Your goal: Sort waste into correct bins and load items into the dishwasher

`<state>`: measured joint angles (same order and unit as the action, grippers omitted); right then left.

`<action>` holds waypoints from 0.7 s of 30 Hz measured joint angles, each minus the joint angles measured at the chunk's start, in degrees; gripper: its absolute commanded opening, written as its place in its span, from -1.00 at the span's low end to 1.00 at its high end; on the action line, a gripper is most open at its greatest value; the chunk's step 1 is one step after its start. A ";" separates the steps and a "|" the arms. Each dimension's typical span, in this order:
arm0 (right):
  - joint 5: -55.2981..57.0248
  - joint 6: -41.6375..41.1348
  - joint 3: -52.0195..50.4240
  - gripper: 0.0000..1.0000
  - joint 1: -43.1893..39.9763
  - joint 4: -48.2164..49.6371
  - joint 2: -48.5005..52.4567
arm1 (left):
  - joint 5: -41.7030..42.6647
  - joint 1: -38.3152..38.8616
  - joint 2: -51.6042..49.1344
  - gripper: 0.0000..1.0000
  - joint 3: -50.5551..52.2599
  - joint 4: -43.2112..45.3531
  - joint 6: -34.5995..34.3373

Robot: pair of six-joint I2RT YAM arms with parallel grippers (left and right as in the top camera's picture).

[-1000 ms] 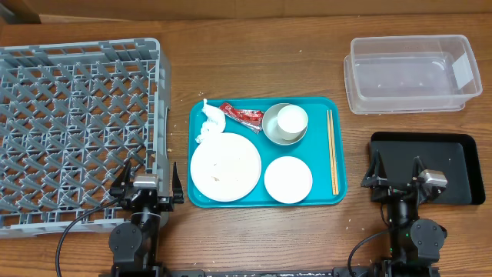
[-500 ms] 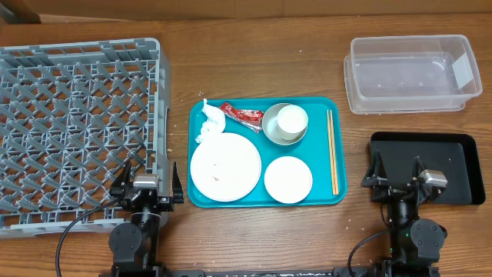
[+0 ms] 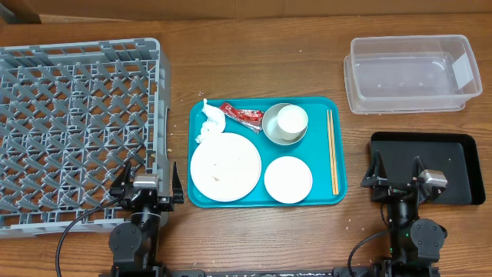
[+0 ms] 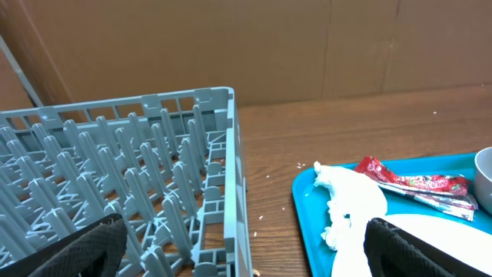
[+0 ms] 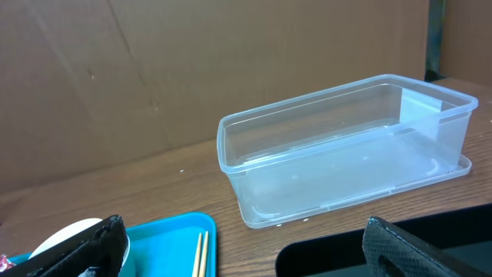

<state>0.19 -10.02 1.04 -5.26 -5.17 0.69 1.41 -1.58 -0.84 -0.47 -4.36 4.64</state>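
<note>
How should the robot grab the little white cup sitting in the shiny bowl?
Probably from straight above, pinching the rim of the white cup, one finger inside, one outside. It stands upright, mouth up, and the metal bowl around it blocks a sideways reach.

A teal serving tray (image 3: pixel 320 138) lies near the middle of the wooden table (image 3: pixel 254 61). Two thin chopsticks (image 3: pixel 332 151) lie side by side inside it, along its right edge. Brown cardboard (image 4: pixel 307 46) stands behind the table.

A glossy teal plastic tray (image 3: pixel 338 192) and clear plastic tub (image 3: pixel 407 75) sit on a grained wooden bench (image 3: pixel 254 54) beside a matt grey plastic rack (image 3: pixel 77 131).
</note>
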 measured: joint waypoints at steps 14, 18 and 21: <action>0.02 -0.02 0.00 1.00 0.00 0.02 0.00 | 0.00 0.00 0.00 0.99 0.00 0.00 0.00; 0.02 0.00 0.00 0.99 0.00 0.02 0.00 | 0.00 0.00 0.00 0.99 0.00 0.00 0.00; 0.02 0.02 0.00 0.99 0.00 0.02 0.00 | 0.98 0.00 -0.02 1.00 0.02 1.25 -1.38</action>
<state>0.21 -10.00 1.04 -5.26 -5.15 0.69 2.39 -1.58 -0.86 -0.45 -3.11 3.27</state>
